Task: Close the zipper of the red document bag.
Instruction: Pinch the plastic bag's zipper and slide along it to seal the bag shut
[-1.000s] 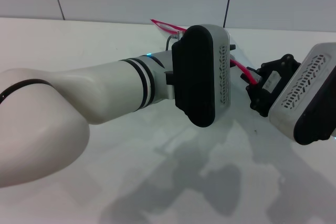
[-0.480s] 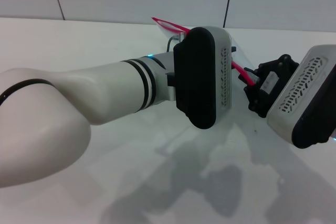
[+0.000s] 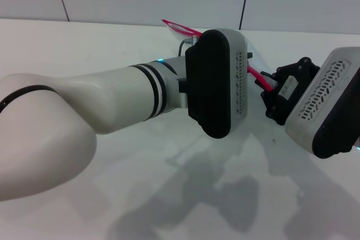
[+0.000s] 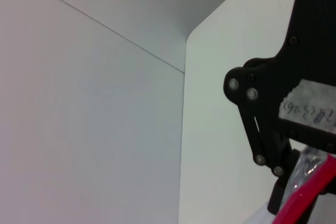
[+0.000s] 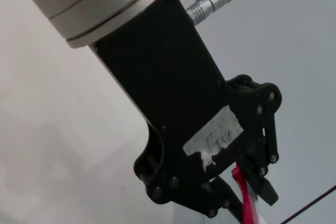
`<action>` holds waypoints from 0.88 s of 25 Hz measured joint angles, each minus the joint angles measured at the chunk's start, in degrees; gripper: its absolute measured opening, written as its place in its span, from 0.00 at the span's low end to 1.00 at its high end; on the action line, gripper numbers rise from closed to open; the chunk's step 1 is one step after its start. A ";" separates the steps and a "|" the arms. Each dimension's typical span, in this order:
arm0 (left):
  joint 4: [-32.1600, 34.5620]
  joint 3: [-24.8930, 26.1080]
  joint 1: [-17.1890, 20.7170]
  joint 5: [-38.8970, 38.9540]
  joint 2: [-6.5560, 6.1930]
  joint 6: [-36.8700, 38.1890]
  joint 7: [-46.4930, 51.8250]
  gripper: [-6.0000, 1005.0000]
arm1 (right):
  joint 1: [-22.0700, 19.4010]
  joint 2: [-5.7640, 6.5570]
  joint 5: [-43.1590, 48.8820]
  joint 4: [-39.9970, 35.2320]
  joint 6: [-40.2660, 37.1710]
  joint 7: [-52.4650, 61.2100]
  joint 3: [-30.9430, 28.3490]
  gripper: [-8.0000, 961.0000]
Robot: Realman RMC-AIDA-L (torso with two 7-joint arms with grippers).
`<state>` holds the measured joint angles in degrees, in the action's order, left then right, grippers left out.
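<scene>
Presently both arms are raised above the white table (image 3: 112, 43), holding the red document bag between them. The zipper (image 3: 256, 75) shows as a thin red strip running from a far corner (image 3: 179, 26) behind the left arm's wrist housing down to the right gripper (image 3: 270, 95). Most of the bag's body is hidden behind that housing.

The right gripper appears pressed together on the red strip; the left wrist view shows its black fingers (image 4: 275, 174) meeting the zipper (image 4: 307, 192) with crinkled clear plastic beside it. The left gripper (image 5: 247, 182) appears in the right wrist view, its linkage drawn in around the same red strip (image 5: 245, 200). Whether either one pinches the slider itself cannot be told.

Judgement: two grips close together on one edge suggest one anchors the bag while the other draws the slider along.

Clearance: the two wrist housings stand near each other, leaving little room between them. Open table lies to the left and toward the far wall.
</scene>
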<state>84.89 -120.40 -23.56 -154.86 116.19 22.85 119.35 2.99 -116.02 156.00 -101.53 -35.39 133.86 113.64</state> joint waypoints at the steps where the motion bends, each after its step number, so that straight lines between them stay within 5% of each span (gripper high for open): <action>1: 0.00 0.09 0.02 0.00 0.00 -0.03 0.00 0.21 | 0.00 0.00 0.00 0.00 0.00 0.00 0.00 0.06; 22: -0.09 0.90 -0.04 -0.29 0.02 -0.30 0.36 0.10 | 0.18 -0.02 -0.01 0.63 0.07 0.00 -0.33 0.06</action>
<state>84.80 -119.50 -23.61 -155.14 116.21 22.55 119.71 3.17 -116.04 156.00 -100.89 -35.32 133.86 113.31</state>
